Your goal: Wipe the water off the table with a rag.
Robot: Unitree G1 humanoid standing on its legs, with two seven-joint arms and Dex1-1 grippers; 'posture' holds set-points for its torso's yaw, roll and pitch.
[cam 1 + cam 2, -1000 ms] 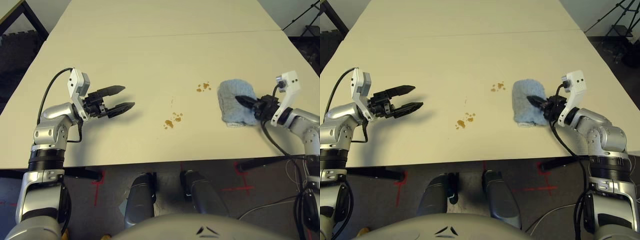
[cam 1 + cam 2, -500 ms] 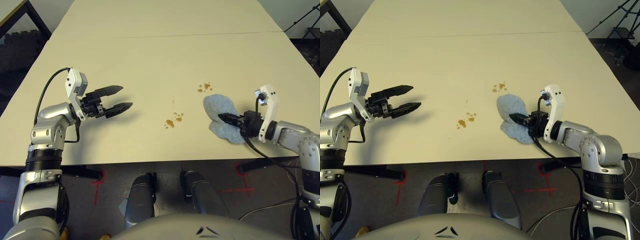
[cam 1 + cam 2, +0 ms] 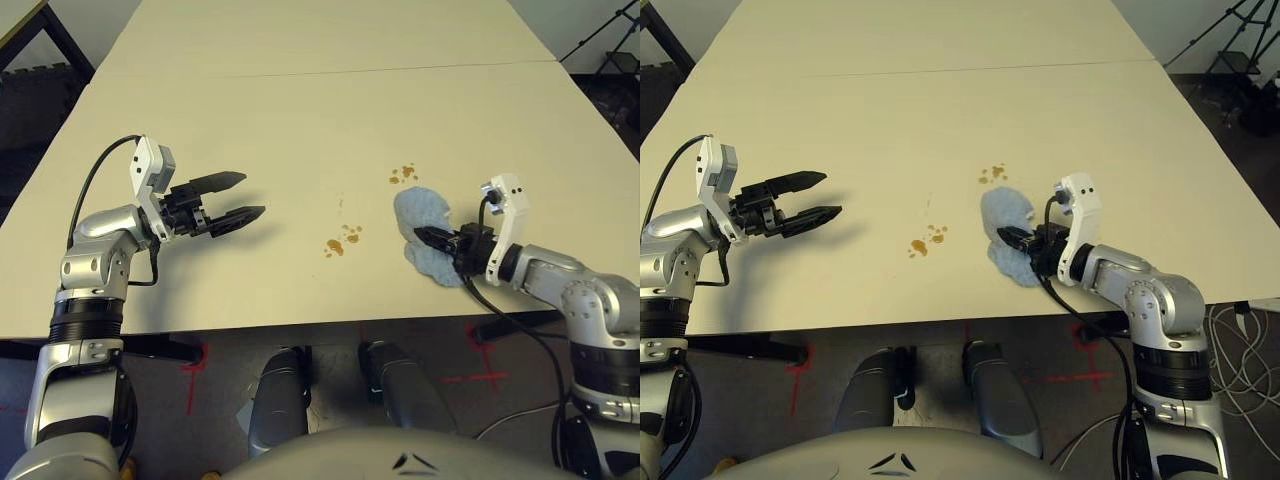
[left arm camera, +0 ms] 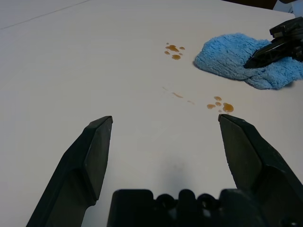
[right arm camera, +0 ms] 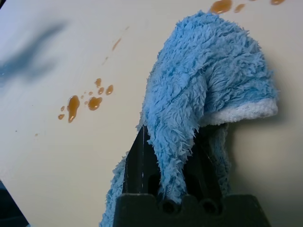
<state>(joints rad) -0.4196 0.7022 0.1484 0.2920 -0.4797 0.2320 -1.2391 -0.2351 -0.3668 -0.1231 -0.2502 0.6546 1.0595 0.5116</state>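
The blue-grey fuzzy rag [image 3: 420, 216] lies on the pale beige table [image 3: 300, 110] right of centre, and my right gripper [image 3: 424, 236] is shut on it, dragging it flat. One cluster of orange-brown water spots [image 3: 403, 174] sits just beyond the rag's far edge. The other water cluster [image 3: 341, 241] lies a short way to the rag's left. In the right wrist view the rag [image 5: 199, 104] bunches over the gripper's fingers. My left gripper [image 3: 250, 196] hovers open over the table's left part, well away from both clusters, nothing between its fingers.
A thin seam [image 3: 330, 72] crosses the far part of the table. Black table legs [image 3: 60, 45] and dark floor show past the left edge; a tripod [image 3: 1230, 40] stands beyond the right edge. Red tape marks [image 3: 480, 375] lie on the floor in front.
My right gripper has dragged the rag leftward and toward the front edge, from the right side to just beside the spots. The left arm has stayed put.
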